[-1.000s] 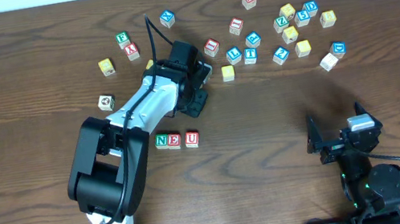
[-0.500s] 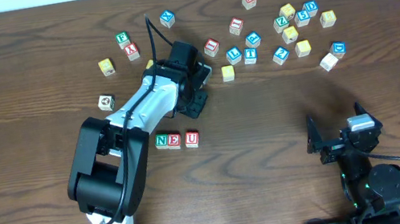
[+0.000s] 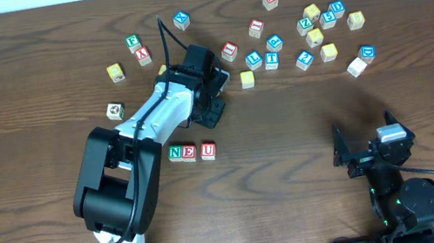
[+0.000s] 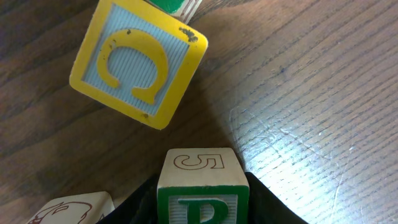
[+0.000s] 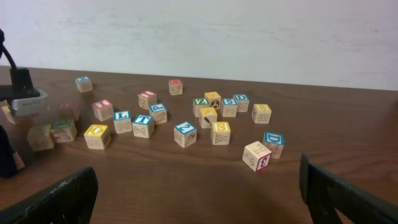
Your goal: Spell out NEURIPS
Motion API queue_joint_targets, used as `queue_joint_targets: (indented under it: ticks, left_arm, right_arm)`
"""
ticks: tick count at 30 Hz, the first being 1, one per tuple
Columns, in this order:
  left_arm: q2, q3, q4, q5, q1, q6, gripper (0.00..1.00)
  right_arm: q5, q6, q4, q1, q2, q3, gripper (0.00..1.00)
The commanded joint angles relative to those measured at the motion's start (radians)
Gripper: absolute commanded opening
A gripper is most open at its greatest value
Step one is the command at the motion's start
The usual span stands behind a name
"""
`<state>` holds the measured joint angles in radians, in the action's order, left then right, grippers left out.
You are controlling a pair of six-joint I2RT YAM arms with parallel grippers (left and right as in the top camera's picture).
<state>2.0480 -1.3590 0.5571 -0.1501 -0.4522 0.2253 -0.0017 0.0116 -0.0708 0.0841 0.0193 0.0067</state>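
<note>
Cubes of pale wood with coloured letter faces make up the word so far. The N cube [image 3: 175, 153] is green-framed, and the E cube [image 3: 190, 151] and U cube [image 3: 208, 150] are both red. They sit in a straight row on the counter [image 3: 320, 210].

A fourth cube [image 4: 202, 180] is gripped in the left pincer [image 3: 221, 81], farther back than that row and near the loose scatter. The wrist view shows a 5 outlined on its top. Its front has a green-framed letter cut off by the frame edge, which may be an R. A yellow-framed C cube [image 4: 138, 61] lies askew just beyond it.

The right pincer [image 3: 369, 147] is at the near right with its jaws spread wide, holding nothing.

Against the earlier frame nothing has shifted: both arms and every cube sit as they did.
</note>
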Motion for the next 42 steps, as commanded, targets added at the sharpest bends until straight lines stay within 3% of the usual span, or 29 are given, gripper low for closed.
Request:
queue_joint_targets:
  ticks: [1, 42]
  left_arm:
    - [-0.003, -0.018, -0.002, 0.011, 0.002, 0.002, 0.39]
    - [-0.059, -0.029, -0.002, 0.011, 0.002, -0.002, 0.39]
  right_arm:
    - [-0.002, -0.007, -0.005, -0.005, 0.001, -0.001, 0.99]
    - [-0.002, -0.007, -0.005, -0.005, 0.001, -0.001, 0.99]
